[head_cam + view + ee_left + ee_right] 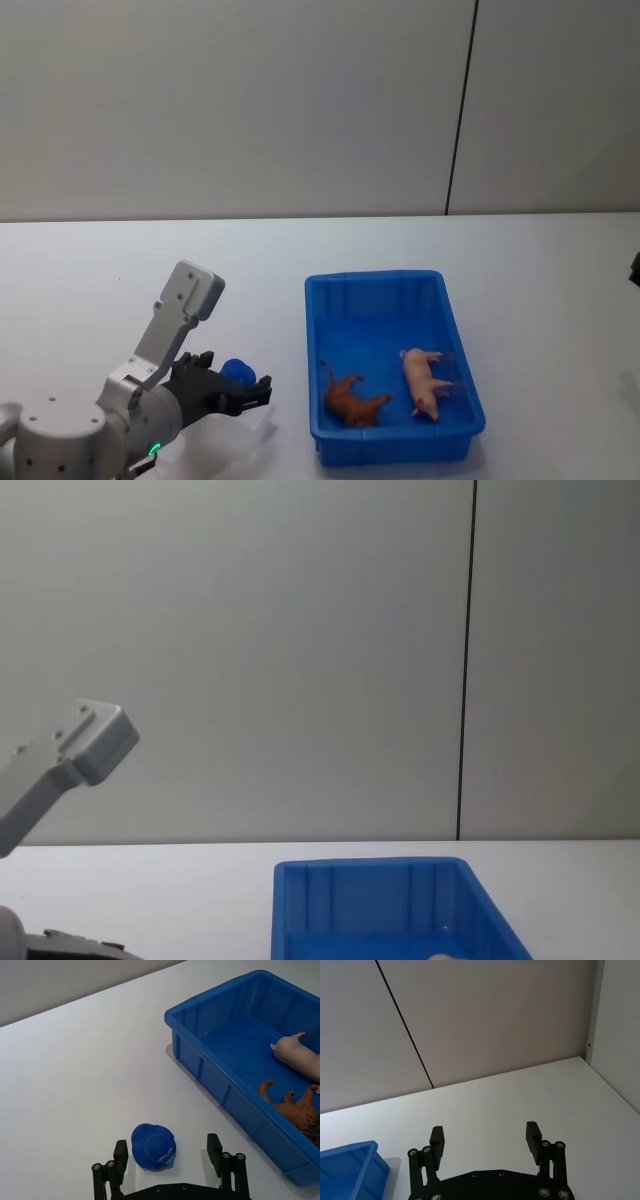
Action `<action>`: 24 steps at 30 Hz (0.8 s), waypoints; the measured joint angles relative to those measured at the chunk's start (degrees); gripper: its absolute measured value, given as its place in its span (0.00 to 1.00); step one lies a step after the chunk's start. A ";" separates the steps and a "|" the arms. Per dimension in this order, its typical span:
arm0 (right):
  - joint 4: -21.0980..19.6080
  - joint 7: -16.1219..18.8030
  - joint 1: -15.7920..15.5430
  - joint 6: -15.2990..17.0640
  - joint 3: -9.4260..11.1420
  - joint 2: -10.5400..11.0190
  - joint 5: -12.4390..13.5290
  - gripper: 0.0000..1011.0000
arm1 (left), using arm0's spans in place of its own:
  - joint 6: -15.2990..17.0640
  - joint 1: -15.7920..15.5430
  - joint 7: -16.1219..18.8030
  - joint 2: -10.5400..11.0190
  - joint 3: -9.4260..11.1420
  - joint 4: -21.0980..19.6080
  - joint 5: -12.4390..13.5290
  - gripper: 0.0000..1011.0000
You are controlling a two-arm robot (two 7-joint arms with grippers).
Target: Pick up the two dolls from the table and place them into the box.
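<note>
Two dolls already lie inside the box [318, 360], the blue plastic bin standing on the white table [520, 270] to the right of the left arm. Left gripper [167, 1152] hangs low over the table just to the left of the box, angled downward, with its black fingers [120, 1152] spread wide on either side of a small blue round-capped object [153, 1146]; the fingers stand clear of that object and nothing is held. In the head view the same gripper [236, 388] extends from a grey wrist housing at the lower left, and the blue object [238, 372] sits between its fingertips on the tabletop. Right gripper [485, 1138] is held above the far right part of the table, away from the box, its two fingers [532, 1135] parted wide and empty. Inside the box, the brown doll [352, 399] lies toward the left of the near end of the floor, and the pale pink doll [423, 381] lies beside it to the right, the two close but apart. In the left wrist view the brown doll [296, 1107] and the pink doll [299, 1055] rest on the box floor within the ribbed walls [227, 1092].
</note>
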 joint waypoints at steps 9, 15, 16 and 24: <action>0.00 -0.03 -0.01 0.00 0.00 0.00 0.00 0.99 | 1.10 -1.92 -0.86 -1.69 0.29 2.57 1.14 0.99; 0.01 -0.02 -0.01 0.00 0.00 0.00 -0.01 0.99 | 2.81 -2.81 -0.91 -2.58 0.44 3.52 1.68 0.99; 0.01 -0.03 -0.01 0.00 0.00 0.00 -0.01 0.99 | 3.06 -2.89 -0.89 -2.67 0.45 3.60 1.73 0.99; 0.01 -0.02 -0.01 0.00 -0.01 0.00 -0.01 0.99 | 4.61 -3.51 -0.18 -3.44 0.52 4.25 2.01 0.99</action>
